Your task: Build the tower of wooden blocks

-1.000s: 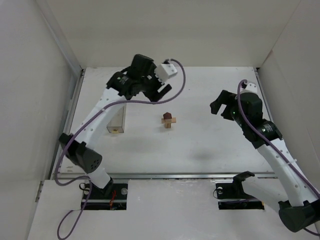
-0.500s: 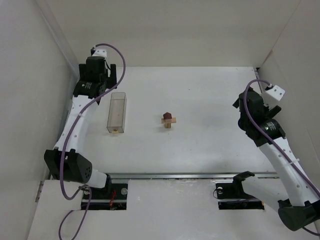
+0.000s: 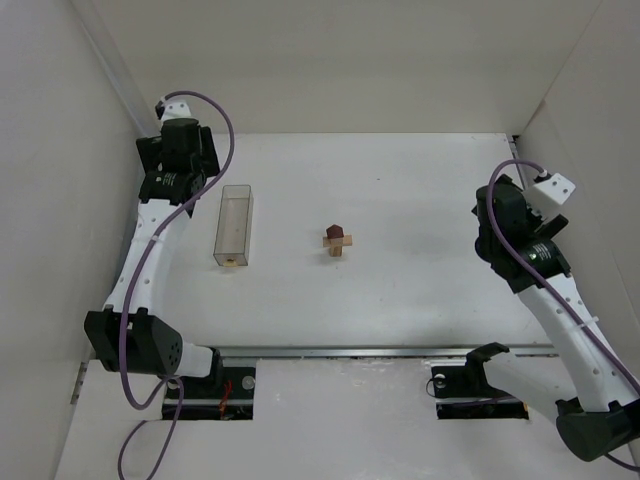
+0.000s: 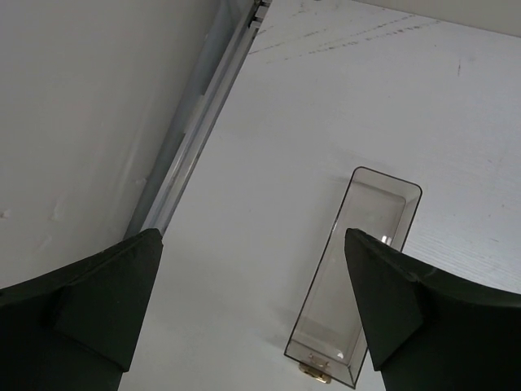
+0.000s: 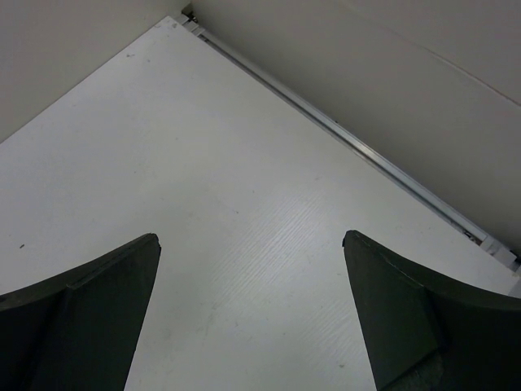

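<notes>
The wood block tower (image 3: 338, 241) stands in the middle of the table: small tan bars crossed, with a dark reddish-brown block on top. It shows only in the top view. My left gripper (image 3: 176, 165) is open and empty at the far left, by the wall, well away from the tower. In the left wrist view (image 4: 252, 236) it points down at bare table beside the clear box. My right gripper (image 3: 497, 215) is open and empty at the right side. The right wrist view (image 5: 251, 236) shows only bare table between the fingers.
A clear rectangular plastic box (image 3: 234, 226) lies left of the tower, seen also in the left wrist view (image 4: 358, 277), with a small tan piece (image 4: 313, 373) at its near end. White walls and metal rails (image 4: 203, 122) bound the table on the left, right and back.
My left arm swung from above the tower's far-left side back to the far left wall. My right gripper turned away toward the right wall. The tower has not moved.
</notes>
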Controlling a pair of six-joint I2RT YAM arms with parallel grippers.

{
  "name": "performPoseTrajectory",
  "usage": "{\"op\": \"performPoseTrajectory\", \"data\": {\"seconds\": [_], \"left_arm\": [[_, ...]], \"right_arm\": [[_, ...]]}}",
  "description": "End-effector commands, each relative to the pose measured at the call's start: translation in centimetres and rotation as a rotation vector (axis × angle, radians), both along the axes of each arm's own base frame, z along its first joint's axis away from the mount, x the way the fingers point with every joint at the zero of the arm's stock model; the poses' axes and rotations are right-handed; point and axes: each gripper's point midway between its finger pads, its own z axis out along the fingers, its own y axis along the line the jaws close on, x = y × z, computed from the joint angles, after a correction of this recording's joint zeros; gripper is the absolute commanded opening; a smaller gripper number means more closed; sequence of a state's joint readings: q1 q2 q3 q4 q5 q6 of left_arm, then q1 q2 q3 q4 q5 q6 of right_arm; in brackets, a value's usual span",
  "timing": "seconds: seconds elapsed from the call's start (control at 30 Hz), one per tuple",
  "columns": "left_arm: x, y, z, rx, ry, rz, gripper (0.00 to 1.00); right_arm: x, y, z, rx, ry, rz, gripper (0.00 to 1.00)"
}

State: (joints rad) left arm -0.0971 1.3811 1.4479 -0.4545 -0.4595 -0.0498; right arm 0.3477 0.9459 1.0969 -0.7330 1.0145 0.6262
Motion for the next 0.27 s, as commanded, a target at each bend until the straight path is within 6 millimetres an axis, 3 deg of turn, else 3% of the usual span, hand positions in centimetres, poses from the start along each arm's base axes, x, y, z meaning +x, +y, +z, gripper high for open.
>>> {"op": "performPoseTrajectory", "data": {"seconds": [0.0,0.13,0.23], "left_arm": [[-0.43,0.50,1.59,-0.002,-0.068,0.037,0.93],[-0.72,0.53,2.03,-0.004,-0.086,0.037,0.93],[-0.83,0.54,1.19,-0.002,-0.066,0.037,0.93]], "right_arm": [[-0.47,-0.50,1.34,0.005,-0.033,-0.025,1.00],[-0.71,-0.42,1.63,0.018,-0.047,-0.013,1.00],[-0.60,-0.20,1.52,0.026,-0.045,0.000,1.00]]}}
